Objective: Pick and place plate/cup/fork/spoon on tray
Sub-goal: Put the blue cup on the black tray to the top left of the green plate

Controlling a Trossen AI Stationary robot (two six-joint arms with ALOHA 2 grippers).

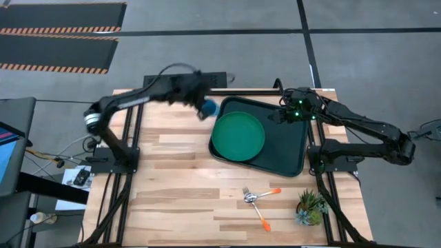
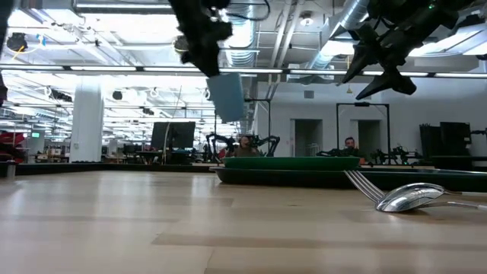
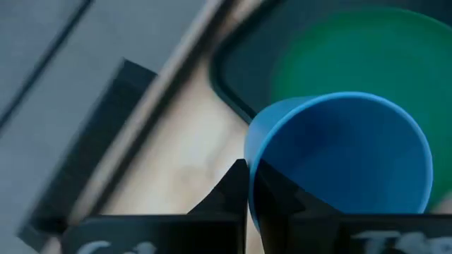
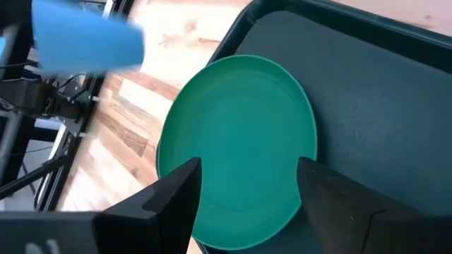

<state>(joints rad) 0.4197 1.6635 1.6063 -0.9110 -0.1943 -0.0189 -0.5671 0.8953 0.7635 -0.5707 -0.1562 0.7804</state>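
My left gripper [image 1: 201, 105] is shut on the small blue cup [image 1: 209, 108] and holds it in the air just off the dark tray's [image 1: 293, 148] far left corner. In the low view the cup [image 2: 227, 96] hangs below that gripper [image 2: 204, 47]. The green plate [image 1: 238, 136] lies flat in the tray's left part. My right gripper [image 1: 284, 114] is open and empty above the tray's far right part; in its wrist view its fingers [image 4: 247, 185] stand over the plate [image 4: 236, 141]. The fork [image 1: 258, 211] and the spoon [image 1: 263, 195] lie on the table near the front, heads together. My left gripper holds the cup by its rim wall [image 3: 251, 169], one finger [image 3: 233, 194] outside and the other inside the cup. The fingers come from above, pointing down. The cup hangs below them with its mouth up, slightly tilted, clear of table and tray.
A small potted plant [image 1: 310, 207] stands at the front right, next to the cutlery. In the low view the fork's tines [image 2: 358, 183] and the spoon's bowl [image 2: 407, 196] lie close in front of the tray [image 2: 251, 176]. Bare wood lies left of the tray.
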